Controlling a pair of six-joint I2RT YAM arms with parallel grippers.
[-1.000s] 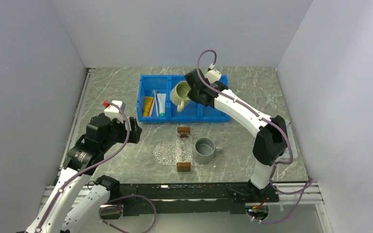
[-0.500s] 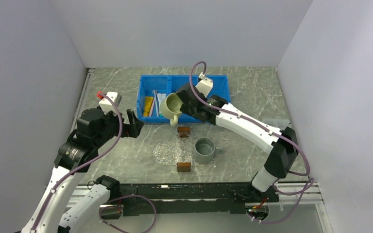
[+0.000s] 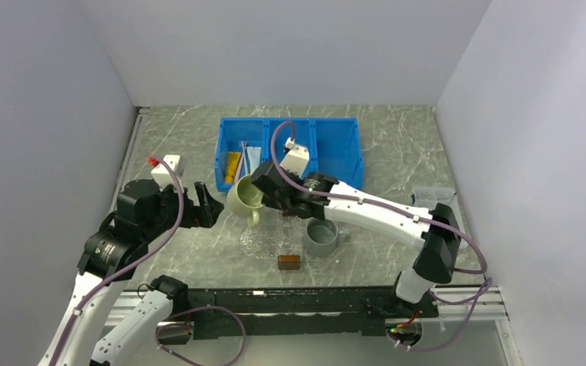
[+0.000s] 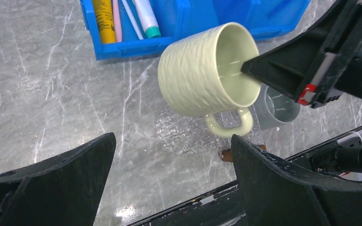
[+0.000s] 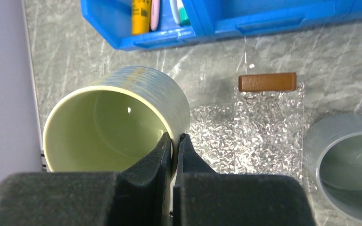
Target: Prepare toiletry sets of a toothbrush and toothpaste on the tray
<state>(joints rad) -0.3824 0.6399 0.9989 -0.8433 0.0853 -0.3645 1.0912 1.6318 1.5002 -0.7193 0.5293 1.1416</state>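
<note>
A pinkish toothbrush (image 4: 117, 19) and a pale toothbrush (image 4: 131, 18) lie in the left compartment of the blue bin (image 3: 336, 152). Beside them lie a yellow toothpaste tube (image 4: 104, 19) and a white toothpaste tube with a teal cap (image 4: 147, 16). The clear glittery tray (image 3: 263, 242) lies on the table in front of the bin. My right gripper (image 5: 174, 139) is shut on the rim of a pale green mug (image 3: 244, 197). It holds the mug tilted in the air over the tray's left end. My left gripper (image 4: 172, 139) stands open and empty just left of the mug.
A grey cup (image 3: 322, 235) stands on the tray's right end. One brown block (image 3: 289, 261) lies at the tray's near edge and another (image 5: 267, 81) at its far edge. A small clear box (image 3: 435, 197) sits at the right.
My right arm has carried the mug away from the bin, towards me and to the left, over the tray's left end. My left gripper has stayed open and shifted slightly.
</note>
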